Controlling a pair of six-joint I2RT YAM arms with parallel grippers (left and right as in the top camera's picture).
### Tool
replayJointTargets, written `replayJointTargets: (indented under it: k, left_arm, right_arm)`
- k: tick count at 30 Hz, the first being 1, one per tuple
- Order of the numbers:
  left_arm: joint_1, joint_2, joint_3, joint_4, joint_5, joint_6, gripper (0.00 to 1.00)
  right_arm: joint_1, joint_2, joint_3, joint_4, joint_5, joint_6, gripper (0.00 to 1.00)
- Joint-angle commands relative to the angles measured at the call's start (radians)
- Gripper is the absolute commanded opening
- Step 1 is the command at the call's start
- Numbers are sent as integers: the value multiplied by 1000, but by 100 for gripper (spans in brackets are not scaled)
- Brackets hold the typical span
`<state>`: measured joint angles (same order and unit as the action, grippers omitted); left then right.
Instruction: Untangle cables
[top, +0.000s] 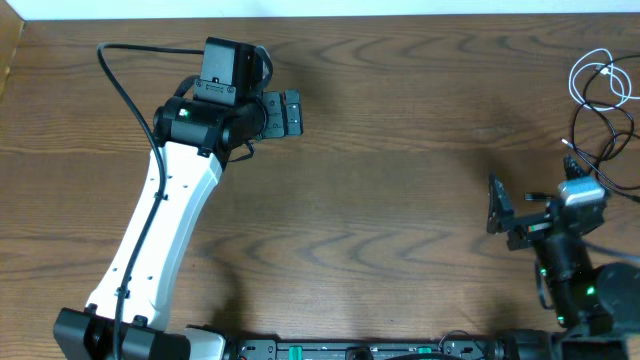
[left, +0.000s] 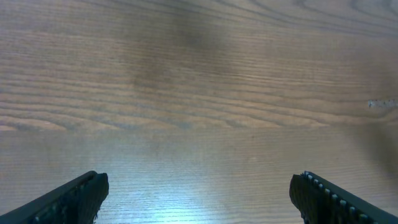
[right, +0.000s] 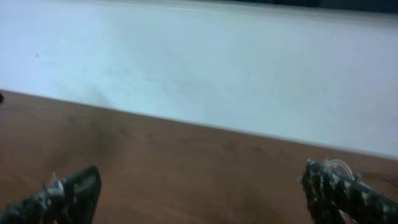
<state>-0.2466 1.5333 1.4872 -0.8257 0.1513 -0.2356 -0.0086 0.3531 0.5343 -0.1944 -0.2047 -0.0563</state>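
Our right pincer (top: 508, 222) stands wide and empty, near the white cable (top: 598, 78) and black cable (top: 600, 130), which lie looped together by the right edge of the table (top: 400, 200). We judge it best to come in low and take a single strand clear of the crossings. Our left pincer (top: 291, 113), also wide, hangs well apart, and the bare wood between gives room to draw the cables inward, away from the edge.

White cable (top: 607, 68) and black cable (top: 577, 122), thin loose loops overlapping at the table's (top: 400, 200) right edge
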Motion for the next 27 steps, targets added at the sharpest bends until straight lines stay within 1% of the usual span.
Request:
replayJointTargets:
  k: [1,4,8,18,25,27]
  left_arm:
    - [2,-18,2,0,-6,5,98]
    - [2,-18,2,0,-6,5,98]
    - [2,-18,2,0,-6,5,98]
    - [2,-18,2,0,-6,5,98]
    - [2,-18,2,0,-6,5,98]
    - [2,-18,2,0,-6,5,98]
  right_arm:
    - [4,-68,-128,98,11,11,99]
    - [4,-127,-227,180,11,27,99]
    - [10,-199,-329,237,12,26,99]
    - [18,-306,-508,355,19,26,99]
    - [18,-338,-529,314,47,25,99]
    - [18,-349,-529,279,57,25,99]
